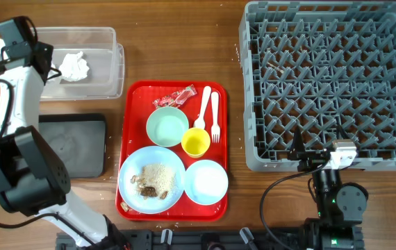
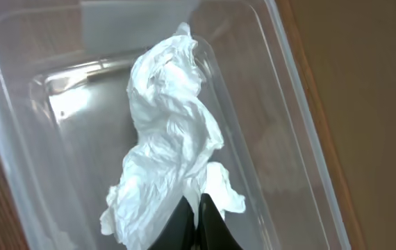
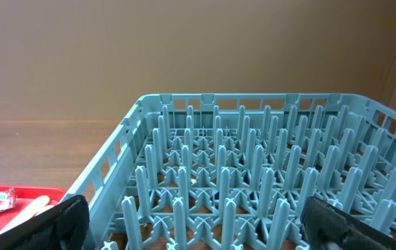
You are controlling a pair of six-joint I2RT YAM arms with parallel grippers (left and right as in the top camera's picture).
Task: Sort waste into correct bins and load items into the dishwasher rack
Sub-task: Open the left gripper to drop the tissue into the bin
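The left gripper [image 2: 198, 223], fingers pressed together on a crumpled napkin [image 2: 170, 139], hangs above the clear tub [image 2: 302, 104] at the wooden table's [image 1: 184, 42] far left corner, with the black tray [image 1: 73, 146] beside the tub. The right gripper [image 3: 198, 222], spread wide, faces the grey rack [image 3: 240, 173], and both wrist views show the tan wall [image 3: 184, 55]. Only the overhead view shows the red tray's [image 1: 132, 94] whole load: wrappers [image 1: 174, 97], spoon [image 1: 203, 104], fork [image 1: 215, 114], mint bowl [image 1: 167, 127], yellow cup [image 1: 196, 142], blue bowl [image 1: 205, 182], and plate [image 1: 125, 182] of rice scraps [image 1: 155, 179].
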